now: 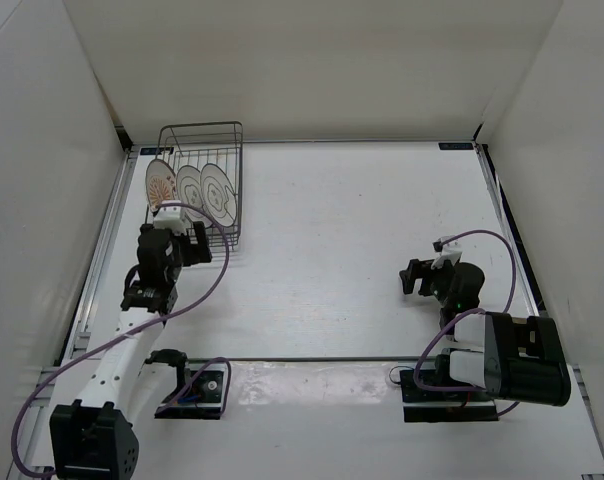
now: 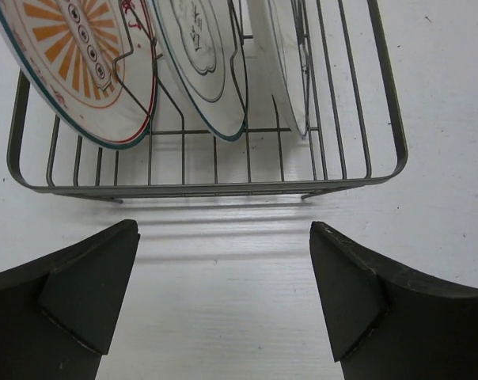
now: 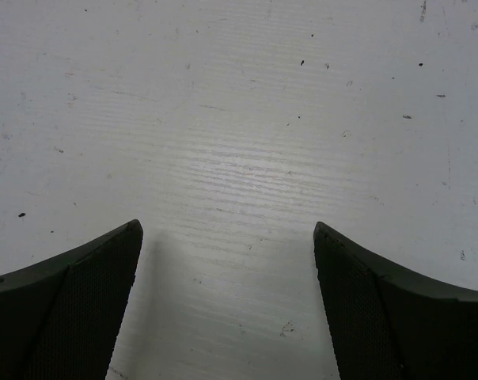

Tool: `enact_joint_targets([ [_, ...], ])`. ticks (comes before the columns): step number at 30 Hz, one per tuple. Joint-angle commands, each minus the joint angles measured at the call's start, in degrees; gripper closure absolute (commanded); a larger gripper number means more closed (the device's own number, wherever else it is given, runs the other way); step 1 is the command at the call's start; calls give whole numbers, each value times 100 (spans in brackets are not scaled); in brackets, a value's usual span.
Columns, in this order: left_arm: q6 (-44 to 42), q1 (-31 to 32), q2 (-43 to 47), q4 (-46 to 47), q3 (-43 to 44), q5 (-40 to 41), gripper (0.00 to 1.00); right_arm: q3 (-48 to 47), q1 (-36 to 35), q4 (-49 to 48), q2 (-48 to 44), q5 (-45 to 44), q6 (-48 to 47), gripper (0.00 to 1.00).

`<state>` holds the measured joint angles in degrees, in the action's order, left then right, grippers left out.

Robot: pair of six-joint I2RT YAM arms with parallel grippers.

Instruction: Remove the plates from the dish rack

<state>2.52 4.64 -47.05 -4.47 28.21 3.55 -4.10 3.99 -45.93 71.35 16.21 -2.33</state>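
Observation:
The dark wire dish rack [image 1: 232, 140] stands at the far left of the table and fills the top of the left wrist view [image 2: 381, 103]. Three plates stand upright in its slots: the orange sunburst plate [image 1: 160, 183] [image 2: 73, 63] at the left, then a white plate [image 1: 190, 186] [image 2: 203, 67], then another white plate [image 1: 219, 190] [image 2: 282, 55]. My left gripper [image 1: 187, 240] [image 2: 223, 261] is open and empty, raised over the table just in front of the rack's near side. My right gripper [image 1: 415, 277] [image 3: 227, 261] is open and empty over bare table at the right.
White walls enclose the table on the left, back and right. The rack's near wire wall [image 2: 207, 188] stands between my left fingers and the plates. The arm bases [image 1: 197, 390] sit at the near edge.

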Motion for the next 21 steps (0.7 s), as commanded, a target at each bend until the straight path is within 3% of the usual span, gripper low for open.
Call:
enact_joint_targets([
  [1, 582, 10, -94, -765, 438, 339, 1, -161, -3, -74, 10, -56, -40, 10],
  [3, 617, 10, -216, -1169, 894, 418, 1, -161, -3, -74, 10, -65, -40, 10],
  [7, 680, 10, -437, -2852, 1545, 1067, 1, -153, -3, -74, -7, -152, -40, 10],
  [9, 1289, 10, -577, -3564, 1775, 2033, 1, -161, -12, -22, -33, -188, -22, 10],
  [11, 1487, 1, -578, -3509, 1803, 2403, 1, -170, -30, -91, 19, -135, -48, 10],
  [13, 1110, -16, -490, -3131, 1689, 2256, 1, -205, 5, 39, -156, 14, -5, 10],
  [16, 1014, -16, -542, -2711, 1609, 2133, 1, -925, -3, 1678, -637, 362, -153, 10],
  [21, 636, -8, -1104, -2567, 1995, 1043, 1, -1629, 14, 2527, -1359, 567, -426, 10],
])
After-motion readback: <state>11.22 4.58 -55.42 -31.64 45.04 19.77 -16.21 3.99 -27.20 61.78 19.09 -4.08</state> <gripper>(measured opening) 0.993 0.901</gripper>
